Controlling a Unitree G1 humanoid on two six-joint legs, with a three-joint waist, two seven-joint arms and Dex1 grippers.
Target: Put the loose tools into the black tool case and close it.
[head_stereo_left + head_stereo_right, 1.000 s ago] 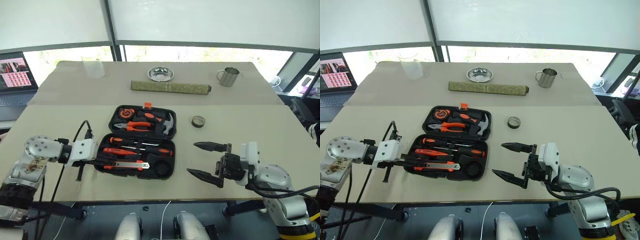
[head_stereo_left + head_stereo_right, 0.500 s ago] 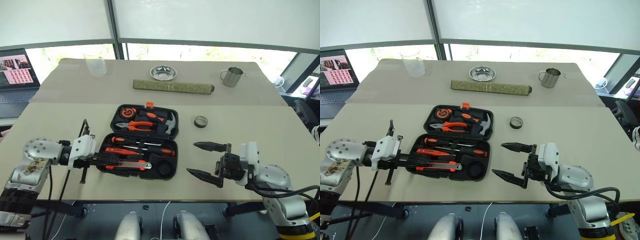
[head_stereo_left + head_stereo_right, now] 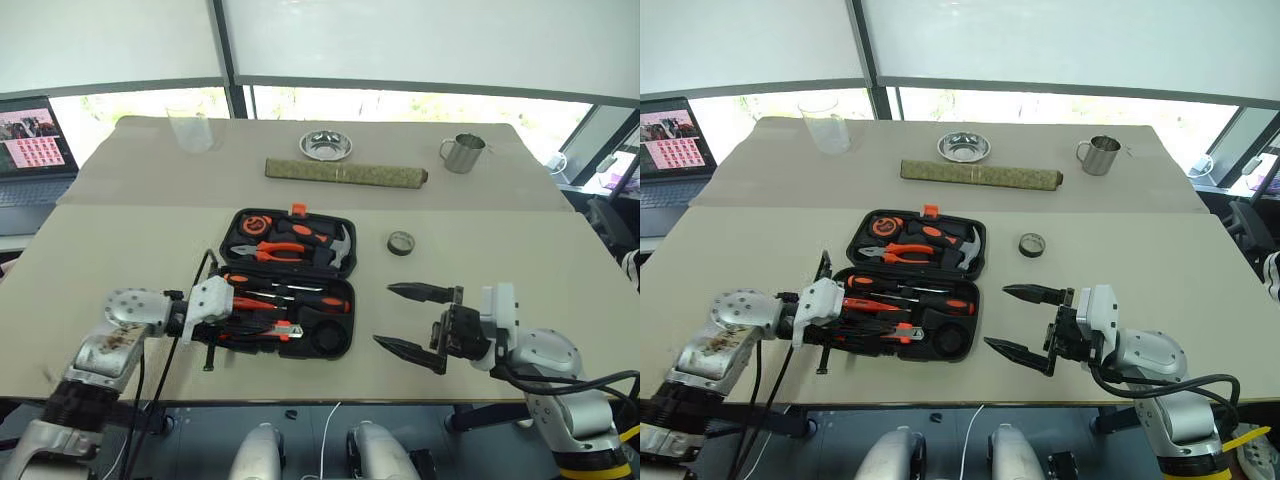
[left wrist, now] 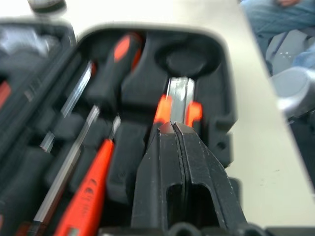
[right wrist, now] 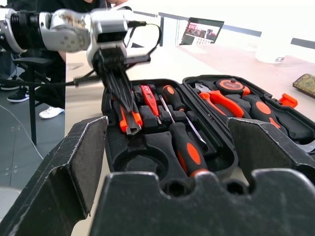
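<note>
Black fingers of the left gripper are pressed together with nothing between them, their tips lying over the utility knife in the near half of the black tool case. That case lies open on the beige table, its two halves spread flat, the small orange latch at its far edge. In the near half, beside the knife, sit two long-shafted screwdrivers and a short all-orange screwdriver, each in a moulded recess; the far half holds orange-handled pliers, a hammer and a tape measure. The right gripper hovers just beside the case's right edge, its fingers spread wide and empty, pointing toward the case. Beyond it on the tabletop lies a small roll of tape. Further back, across a seam where a second table section meets the first, a long olive-green rolled mat lies crosswise, with a shallow steel bowl behind it, a steel mug toward the right and a clear glass beaker toward the left. An open laptop stands off the table's far left corner with a lit screen. Pale roller blinds cover the windows behind, with bright daylight showing beneath them.
</note>
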